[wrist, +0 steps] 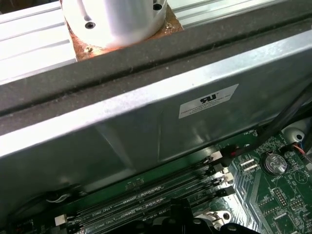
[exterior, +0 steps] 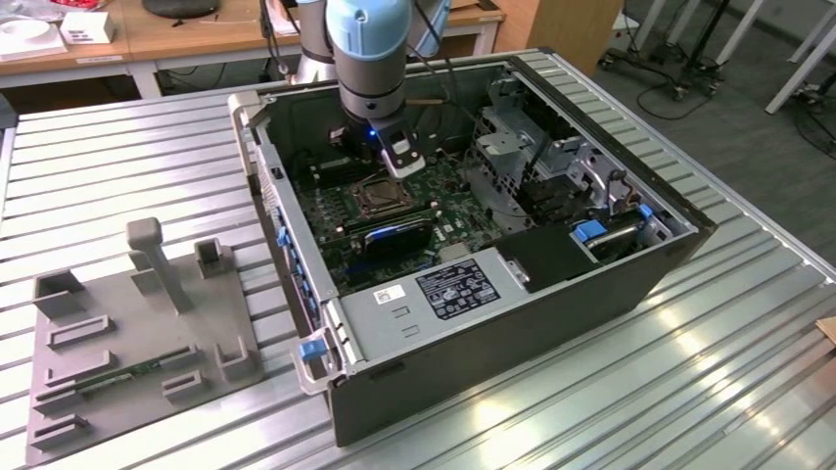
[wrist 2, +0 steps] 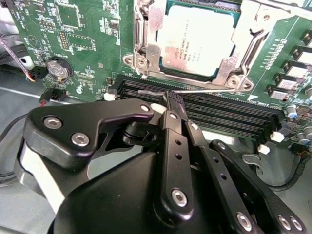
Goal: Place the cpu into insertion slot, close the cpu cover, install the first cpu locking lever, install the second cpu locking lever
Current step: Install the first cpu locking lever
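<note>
Second wrist view: my black hand (wrist 2: 171, 103), fingers closed together, grips a thin silvery lever wire (wrist 2: 195, 90) over the black memory slots (wrist 2: 229, 114). Just beyond, the silvery-grey square cpu (wrist 2: 195, 41) sits in the insertion slot, with the silvery metal cpu cover (wrist 2: 146, 41) closed around it.

An open computer case (exterior: 549, 294) lies on the ribbed metal counter (exterior: 731, 392). A grey fixture plate (exterior: 131, 362) sits well apart from it. A coin battery (wrist 2: 58, 68) sits on the green motherboard (wrist 2: 87, 44).
</note>
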### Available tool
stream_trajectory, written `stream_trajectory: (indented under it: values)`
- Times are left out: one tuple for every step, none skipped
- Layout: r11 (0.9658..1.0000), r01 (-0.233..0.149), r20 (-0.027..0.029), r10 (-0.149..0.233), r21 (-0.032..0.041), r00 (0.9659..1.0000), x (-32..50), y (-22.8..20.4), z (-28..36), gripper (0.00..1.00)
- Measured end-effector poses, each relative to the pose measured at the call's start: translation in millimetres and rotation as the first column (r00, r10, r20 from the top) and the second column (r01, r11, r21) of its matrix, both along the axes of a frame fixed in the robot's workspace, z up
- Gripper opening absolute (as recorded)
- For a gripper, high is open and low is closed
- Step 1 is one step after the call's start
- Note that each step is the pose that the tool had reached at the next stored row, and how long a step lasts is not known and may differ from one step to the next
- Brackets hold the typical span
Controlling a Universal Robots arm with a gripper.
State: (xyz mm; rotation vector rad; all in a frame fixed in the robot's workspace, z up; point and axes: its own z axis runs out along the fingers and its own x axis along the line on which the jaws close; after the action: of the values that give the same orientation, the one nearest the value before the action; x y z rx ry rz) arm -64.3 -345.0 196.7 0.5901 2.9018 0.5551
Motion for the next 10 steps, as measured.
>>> stream_trajectory:
  values:
    - [1.0,0.0,0.0001,0.0,0.0,1.0,-0.1,0.1,-0.1,0.1]
    - [1.0,0.0,0.0001,0.0,-0.0001,1.0,-0.3,0.1,-0.2,0.1]
    - [1.0,0.0,0.0001,0.0,-0.0002,1.0,-0.4,0.1,-0.2,0.1]
    - [1.0,0.0,0.0003,0.0,-0.0001,1.0,-0.6,0.1,-0.3,0.1]
    - [1.0,0.0,0.0005,0.0,-0.0001,1.0,-0.8,0.1,-0.4,0.1]
    - [1.0,0.0,0.0006,0.0,-0.0001,1.0,-0.9,0.1,-0.4,0.1]
    - [1.0,0.0,0.0007,0.0,-0.0002,1.0,-1.1,0.1,-0.5,0.1]
    - [1.0,0.0,0.0009,0.0,-0.0001,1.0,-1.3,0.2,-0.6,0.1]
    - [1.0,0.0,0.001,0.0,-0.0002,1.0,-1.5,0.2,-0.6,0.1]
    - [1.0,0.0,0.0012,0.0,-0.0002,1.0,-1.7,0.2,-0.6,0.1]
